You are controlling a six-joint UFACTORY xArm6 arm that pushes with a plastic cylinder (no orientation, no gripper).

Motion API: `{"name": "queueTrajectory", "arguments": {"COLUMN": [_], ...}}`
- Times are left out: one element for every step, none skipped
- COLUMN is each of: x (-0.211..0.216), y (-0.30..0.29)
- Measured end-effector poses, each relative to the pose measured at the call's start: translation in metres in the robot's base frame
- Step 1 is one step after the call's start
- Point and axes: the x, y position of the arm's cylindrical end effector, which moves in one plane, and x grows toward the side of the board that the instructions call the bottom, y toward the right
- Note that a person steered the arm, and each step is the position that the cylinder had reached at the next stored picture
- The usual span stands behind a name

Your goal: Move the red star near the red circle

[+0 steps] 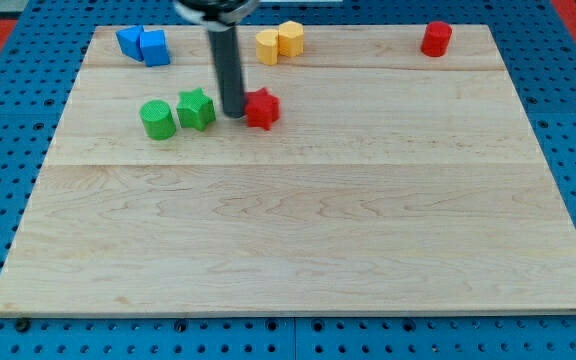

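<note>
My tip (234,113) presses the red star's (262,108) left side.
No jaws here; the red circle (436,38) sits well apart, top right of the counter (298,240).

The rod's tip (234,113) stands between the green star (196,109) on the view's left and the red star (262,108), touching or just beside the latter. From the red star toward the red circle (435,38) at the view's top right, the board (298,230) lies open, with only the two yellow blocks (279,42) near the top edge, left of that line. The green cylinder (157,118) and the two blue blocks (144,44) crowd the top left, and the lower half is unobstructed.
</note>
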Motion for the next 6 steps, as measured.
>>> {"name": "queueTrajectory", "arguments": {"x": [-0.021,-0.021,-0.017,0.004,0.021,0.019], "y": [0.063,0.093,0.039,0.030,0.065,0.129]}}
